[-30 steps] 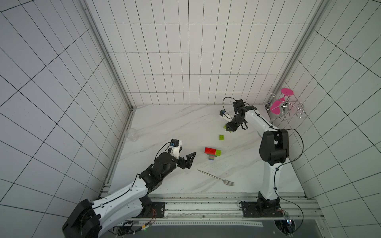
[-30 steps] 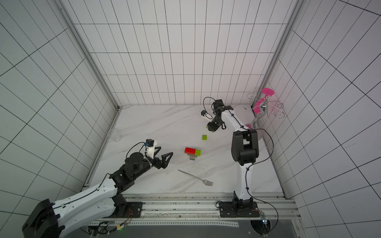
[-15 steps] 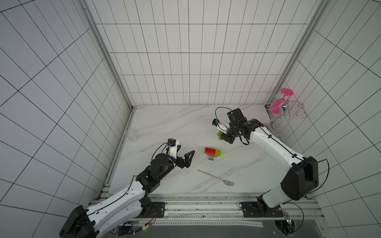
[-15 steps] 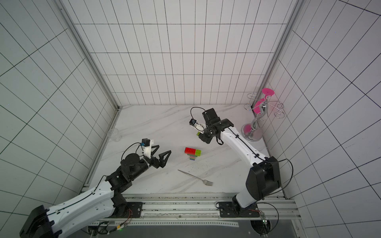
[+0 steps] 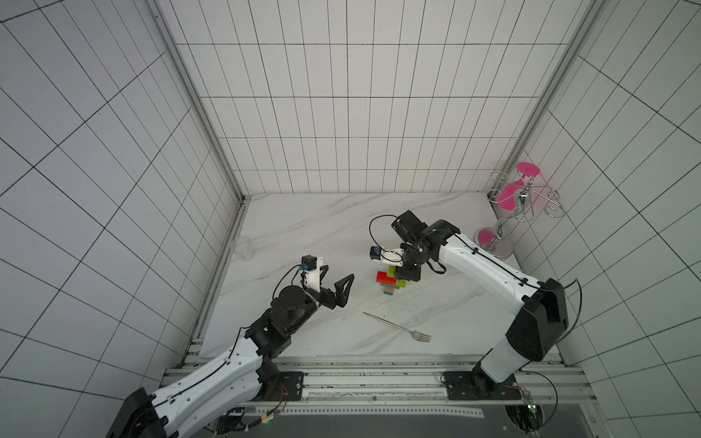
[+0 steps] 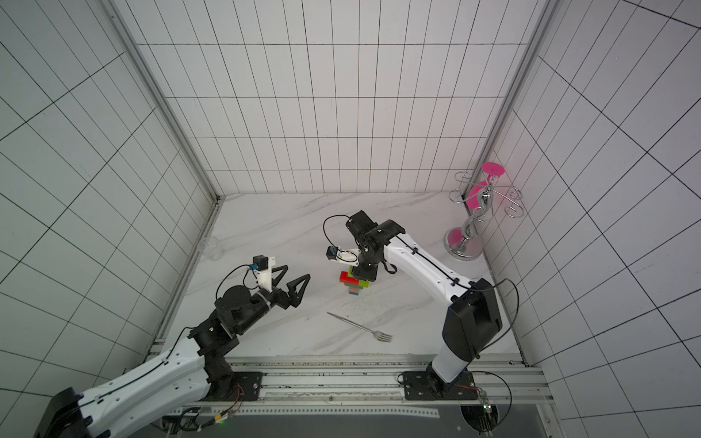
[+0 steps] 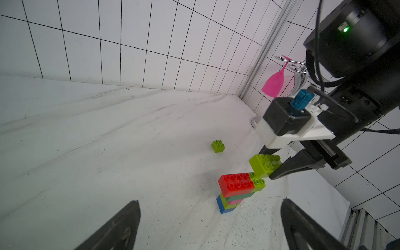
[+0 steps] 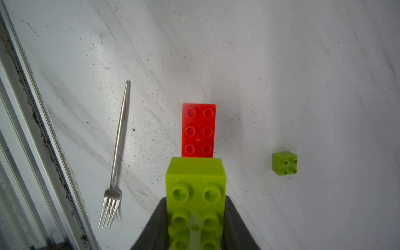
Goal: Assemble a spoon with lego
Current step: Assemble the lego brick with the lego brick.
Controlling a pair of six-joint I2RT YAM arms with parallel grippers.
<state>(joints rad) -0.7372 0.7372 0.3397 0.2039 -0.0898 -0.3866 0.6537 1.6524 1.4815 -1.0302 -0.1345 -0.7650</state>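
Observation:
The spoon (image 5: 387, 283) (image 6: 352, 282) is a small stack on the marble: blue and lime at the bottom, then pink, dark green, and a red brick (image 7: 236, 184) (image 8: 199, 129) on top. My right gripper (image 5: 404, 273) (image 6: 365, 273) (image 7: 271, 167) (image 8: 195, 202) is shut on a lime rectangular brick (image 7: 265, 164) (image 8: 195, 179). It holds that brick just above the stack's lime end, next to the red brick; I cannot tell whether they touch. My left gripper (image 5: 338, 273) (image 6: 296, 273) (image 7: 210, 201) hangs open and empty, left of the stack.
A small lime square brick (image 7: 218, 146) (image 8: 284, 163) lies loose beyond the stack, hidden under the right wrist in both top views. A metal fork (image 5: 396, 327) (image 6: 358, 325) (image 8: 119, 151) lies near the front edge. A chrome stand with a pink glass (image 5: 508, 223) (image 6: 470, 227) fills the back right corner.
The right arm swung from the back of the table forward and left, carrying the lime brick to the stack. The left gripper edged slightly and stayed open.

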